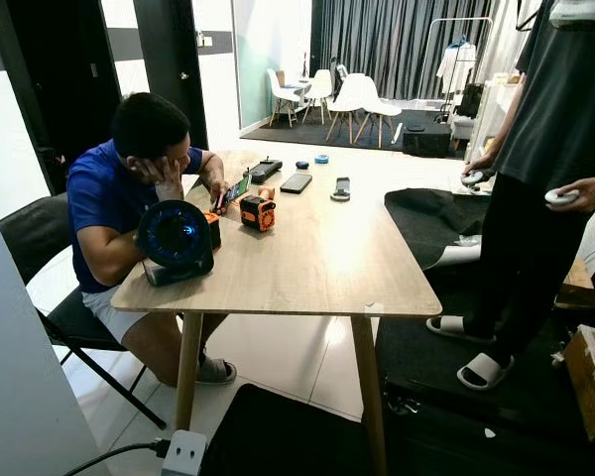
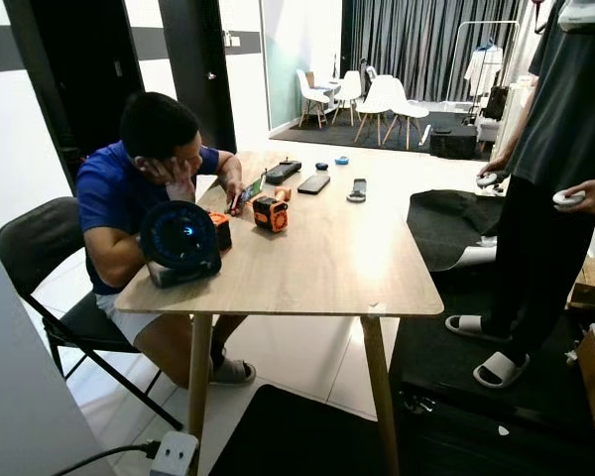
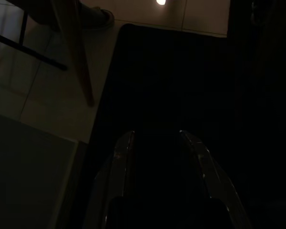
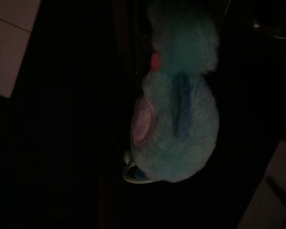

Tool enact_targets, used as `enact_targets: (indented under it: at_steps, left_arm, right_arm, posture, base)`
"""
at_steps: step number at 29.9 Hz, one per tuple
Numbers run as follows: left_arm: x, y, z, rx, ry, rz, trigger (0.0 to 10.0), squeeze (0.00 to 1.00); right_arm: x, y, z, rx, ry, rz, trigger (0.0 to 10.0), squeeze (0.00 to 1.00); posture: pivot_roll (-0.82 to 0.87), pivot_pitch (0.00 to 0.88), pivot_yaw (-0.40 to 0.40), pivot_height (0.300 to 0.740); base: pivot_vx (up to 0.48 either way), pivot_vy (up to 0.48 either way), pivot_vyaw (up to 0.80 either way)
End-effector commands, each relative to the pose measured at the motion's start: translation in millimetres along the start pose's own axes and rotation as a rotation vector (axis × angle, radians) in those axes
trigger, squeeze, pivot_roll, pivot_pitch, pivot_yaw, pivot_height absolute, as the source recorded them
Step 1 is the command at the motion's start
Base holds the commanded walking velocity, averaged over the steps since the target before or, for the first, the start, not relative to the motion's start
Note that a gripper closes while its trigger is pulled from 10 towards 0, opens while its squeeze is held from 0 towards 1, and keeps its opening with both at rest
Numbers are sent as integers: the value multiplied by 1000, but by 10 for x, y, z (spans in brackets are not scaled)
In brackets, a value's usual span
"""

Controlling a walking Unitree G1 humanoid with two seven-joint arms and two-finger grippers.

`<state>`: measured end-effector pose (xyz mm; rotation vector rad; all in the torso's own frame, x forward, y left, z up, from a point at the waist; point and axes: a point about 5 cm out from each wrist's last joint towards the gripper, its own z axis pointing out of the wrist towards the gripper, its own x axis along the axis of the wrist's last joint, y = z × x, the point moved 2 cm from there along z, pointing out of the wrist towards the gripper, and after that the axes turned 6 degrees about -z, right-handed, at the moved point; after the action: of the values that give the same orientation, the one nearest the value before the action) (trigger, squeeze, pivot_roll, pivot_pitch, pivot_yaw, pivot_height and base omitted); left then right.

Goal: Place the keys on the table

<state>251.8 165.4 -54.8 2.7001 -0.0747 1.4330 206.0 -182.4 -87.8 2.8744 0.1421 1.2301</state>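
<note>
In the right wrist view, a fluffy teal plush fob (image 4: 176, 119) with a pink patch fills the middle, and a pale key ring (image 4: 131, 172) shows at its end. It hangs over a dark floor mat, held by my right gripper (image 4: 133, 187), whose fingers are lost in the dark. My left gripper (image 3: 156, 140) hangs open over the black mat, with nothing between its fingers (image 3: 125, 157). The light wooden table (image 1: 317, 248) stands ahead of me.
On the table are a round black device with a blue glow (image 1: 175, 238), an orange gadget (image 1: 258, 212), a phone (image 1: 296, 182) and a remote (image 1: 341, 188). A person (image 1: 114, 198) sits at its left. Another person (image 1: 545, 169) stands at the right. A power strip (image 1: 183, 453) shows close in front of me.
</note>
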Motion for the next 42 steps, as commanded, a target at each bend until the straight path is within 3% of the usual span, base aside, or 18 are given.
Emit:
enact_targets:
  at_steps: [1,10,29,42]
  left_arm:
    - [-40,25,-16,4,-2,-11,10000,0]
    - [-64,40,-31,25,9,-41,10000,0]
    - [-53,39,-32,0,9,-46,10000,0]
    - [-53,44,-32,-8,7,-54,10000,0]
  right_arm:
    - [2,12,3,6,-7,-11,10000,0]
    - [53,34,19,25,-3,-51,10000,0]
    - [6,-23,8,30,-9,-37,10000,0]
    - [25,-9,13,27,-5,-39,10000,0]
  posture:
    - [61,21,-25,740]
    - [70,31,-53,740]
    - [71,35,-35,740]
    - [67,32,-33,740]
  base:
    - [0,0,0]
    - [0,0,0]
    - [0,0,0]
    - [246,0,0]
